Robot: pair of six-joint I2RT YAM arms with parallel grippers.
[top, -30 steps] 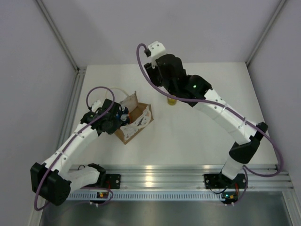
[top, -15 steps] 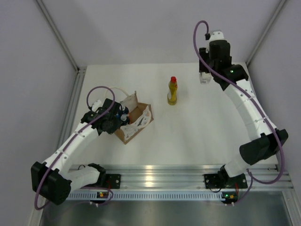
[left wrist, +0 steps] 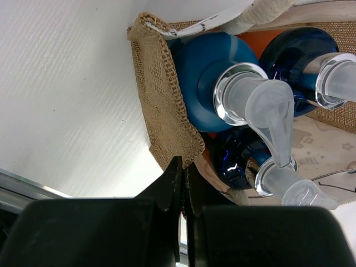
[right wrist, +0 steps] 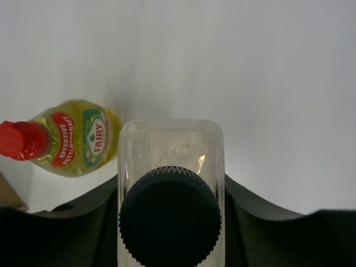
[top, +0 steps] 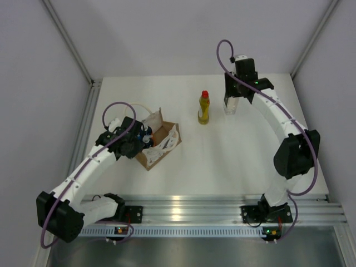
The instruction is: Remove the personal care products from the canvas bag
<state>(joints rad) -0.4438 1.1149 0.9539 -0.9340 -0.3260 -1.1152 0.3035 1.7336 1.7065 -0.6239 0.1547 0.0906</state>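
Your right tool [right wrist: 170, 189] was pinching the pale bottle [right wrist: 170, 142] just below its dark cap [right wrist: 169, 214], one finger on each flat side. The bottle hung upright over the bench [right wrist: 267, 83], near the yellow bottle [right wrist: 78, 136] but apart from it. Whether its base had met the bench could not be told.

The step in hand appeared to be the set-down. It called for a seated base before you spread the fingers, then a straight lift. A sideways exit risked toppling the narrow bottle into its neighbour.

Your left tool [left wrist: 182, 178] was pressed together at the frayed corner of the canvas bag [left wrist: 167, 111]. Whether it nipped cloth was unclear. Three blue bottles [left wrist: 214, 78] stood inside the bag, pump tops crowded together, so the bag needed steadying for the next pick.
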